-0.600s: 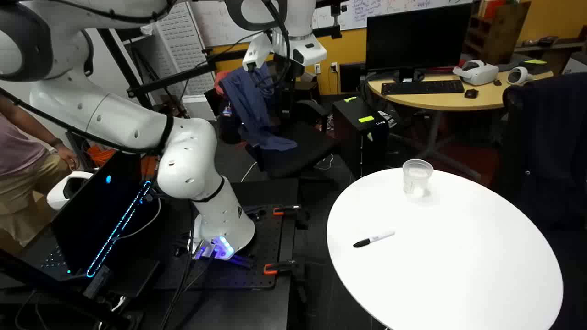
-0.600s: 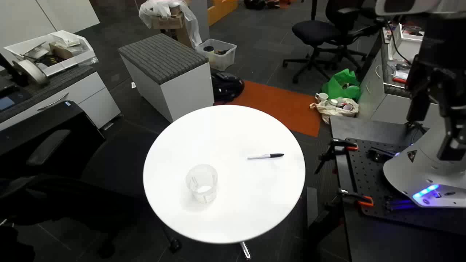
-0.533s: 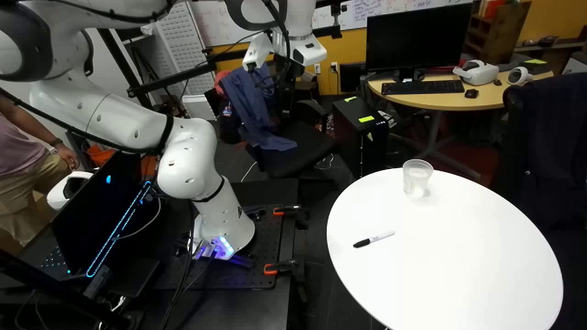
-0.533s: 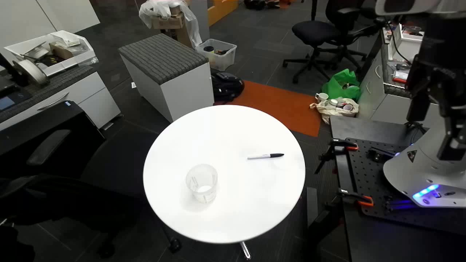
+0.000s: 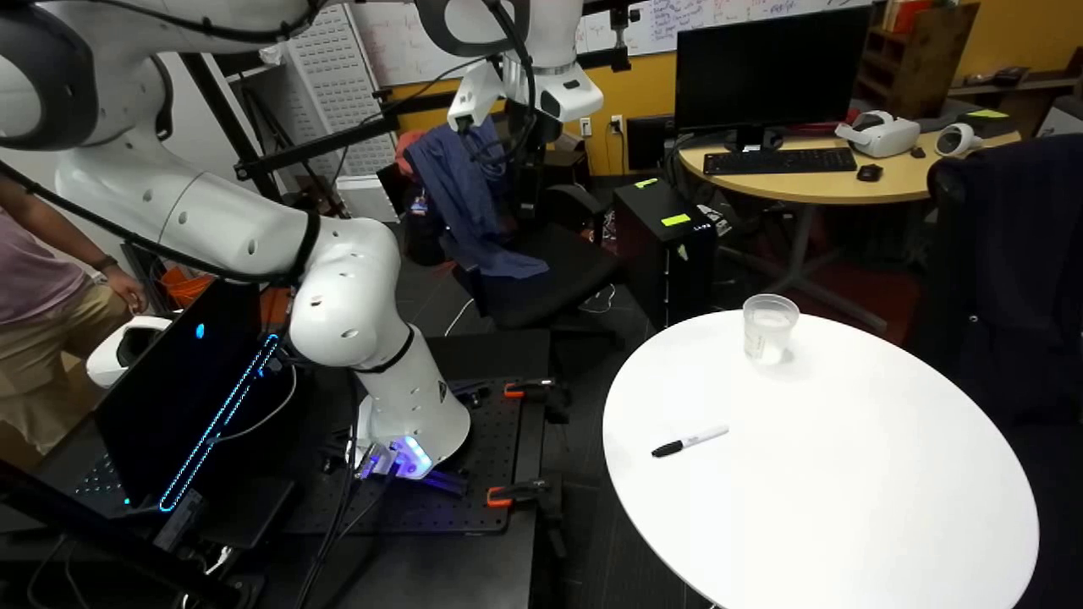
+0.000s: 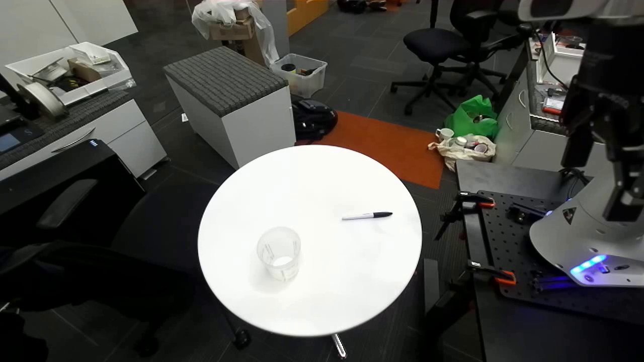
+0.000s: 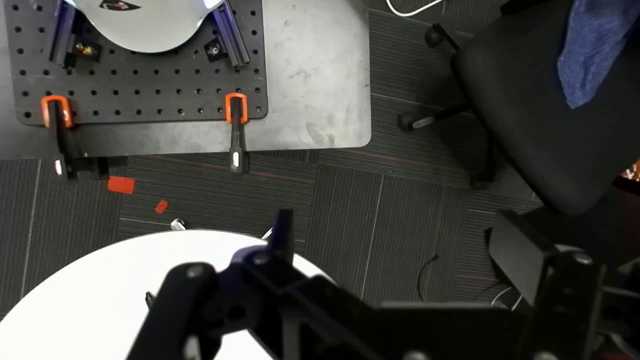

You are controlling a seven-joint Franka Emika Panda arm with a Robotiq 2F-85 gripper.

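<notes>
My gripper [image 7: 400, 240] stands open in the wrist view, its two fingers wide apart with only dark carpet seen between them. It hangs at the right edge of an exterior view [image 6: 597, 183], high near the arm's base and touching nothing. A round white table [image 6: 312, 186] stands off to one side of it. On that table lies a white marker with a black cap [image 5: 689, 441], and a clear plastic cup [image 5: 769, 328] is upright nearer the rim; both exterior views show the pair. Only a dark end of the marker [image 7: 149, 300] shows in the wrist view, where the cup is not visible.
Orange-tipped clamps [image 7: 236, 110] stick out over the edge of the black bench [image 7: 320, 90] that bears the arm. An office chair [image 5: 550, 271] with a blue cloth stands behind. A laptop [image 5: 182, 381] sits beside the arm's base, and a person [image 5: 51, 313] is at the far left.
</notes>
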